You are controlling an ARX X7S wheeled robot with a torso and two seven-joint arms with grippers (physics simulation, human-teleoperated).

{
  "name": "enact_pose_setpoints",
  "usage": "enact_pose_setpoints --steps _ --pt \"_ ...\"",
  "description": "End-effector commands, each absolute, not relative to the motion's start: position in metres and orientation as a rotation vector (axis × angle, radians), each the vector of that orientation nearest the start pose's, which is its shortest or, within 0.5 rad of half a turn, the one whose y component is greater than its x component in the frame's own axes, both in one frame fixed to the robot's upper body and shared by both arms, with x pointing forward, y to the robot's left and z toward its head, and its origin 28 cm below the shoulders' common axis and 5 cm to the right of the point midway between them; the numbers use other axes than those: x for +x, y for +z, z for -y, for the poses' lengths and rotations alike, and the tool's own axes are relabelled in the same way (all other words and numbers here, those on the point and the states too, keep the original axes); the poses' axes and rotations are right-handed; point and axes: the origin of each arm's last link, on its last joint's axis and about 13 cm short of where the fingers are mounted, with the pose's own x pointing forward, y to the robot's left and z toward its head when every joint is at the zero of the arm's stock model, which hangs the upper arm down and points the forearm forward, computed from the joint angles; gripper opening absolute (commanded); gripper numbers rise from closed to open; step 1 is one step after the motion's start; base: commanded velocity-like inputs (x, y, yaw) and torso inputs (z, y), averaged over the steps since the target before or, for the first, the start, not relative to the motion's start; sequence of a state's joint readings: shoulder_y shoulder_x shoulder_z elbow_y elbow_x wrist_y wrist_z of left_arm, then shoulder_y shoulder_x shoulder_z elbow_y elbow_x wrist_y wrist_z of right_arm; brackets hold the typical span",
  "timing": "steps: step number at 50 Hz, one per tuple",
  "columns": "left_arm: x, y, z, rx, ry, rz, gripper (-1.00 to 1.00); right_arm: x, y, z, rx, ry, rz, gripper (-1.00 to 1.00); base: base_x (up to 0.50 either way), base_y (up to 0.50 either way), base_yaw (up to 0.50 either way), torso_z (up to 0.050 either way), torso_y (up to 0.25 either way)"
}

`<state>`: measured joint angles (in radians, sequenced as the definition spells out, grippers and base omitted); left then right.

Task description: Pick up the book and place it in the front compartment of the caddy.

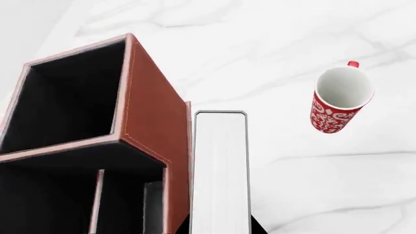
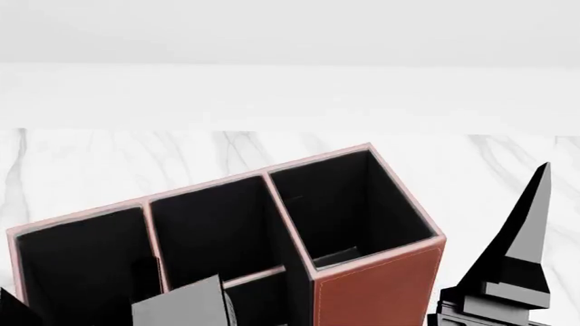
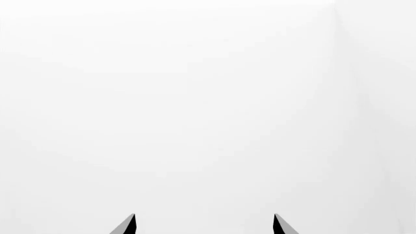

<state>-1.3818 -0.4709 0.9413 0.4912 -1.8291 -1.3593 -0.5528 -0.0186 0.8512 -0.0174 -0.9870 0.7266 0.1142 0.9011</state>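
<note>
White page edges of the book [image 1: 219, 170] hang in the left gripper [image 1: 219, 230], clamped on it, just beside the caddy [image 1: 146, 146] wall above the desk [image 1: 312, 185]. Lowered here, it may catch the rim. The right gripper [image 3: 202, 225] waits, fingers apart.

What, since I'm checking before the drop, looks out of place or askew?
Nothing is spilled or damaged. Only the book stands out: it is alongside the caddy's outer wall, not in a pocket. The mug stands upright.
</note>
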Motion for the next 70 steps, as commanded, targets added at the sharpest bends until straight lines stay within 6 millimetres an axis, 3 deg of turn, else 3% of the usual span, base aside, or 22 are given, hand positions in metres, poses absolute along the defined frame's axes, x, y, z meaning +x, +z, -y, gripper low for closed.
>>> enact_pose_setpoints --steps 1,9,24,34,55,70 --pt "0.214 0.307 -0.160 0.739 -1.031 -0.418 -1.00 0.144 0.210 0.140 0.118 -0.175 0.551 1.00 0.00 0.00 0.00 0.000 0.000" --pt "0.222 0.324 -0.162 0.765 -1.013 -0.401 -1.00 0.143 0.210 0.141 0.120 -0.176 0.553 1.00 0.00 0.00 0.00 0.000 0.002" --pt "0.238 0.380 -0.167 0.861 -0.923 -0.354 -1.00 0.142 0.211 0.143 0.125 -0.181 0.558 1.00 0.00 0.00 0.00 0.000 0.001" --pt "0.254 0.399 -0.168 0.853 -0.845 -0.312 -1.00 0.142 0.212 0.143 0.128 -0.184 0.560 1.00 0.00 0.00 0.00 0.000 0.001" --pt "0.291 0.381 -0.179 0.728 -0.729 -0.331 -1.00 0.142 0.212 0.144 0.128 -0.186 0.560 1.00 0.00 0.00 0.00 0.000 0.001" --pt "0.297 0.367 -0.185 0.719 -0.738 -0.365 -1.00 0.142 0.212 0.145 0.127 -0.188 0.558 1.00 0.00 0.00 0.00 0.001 0.001"
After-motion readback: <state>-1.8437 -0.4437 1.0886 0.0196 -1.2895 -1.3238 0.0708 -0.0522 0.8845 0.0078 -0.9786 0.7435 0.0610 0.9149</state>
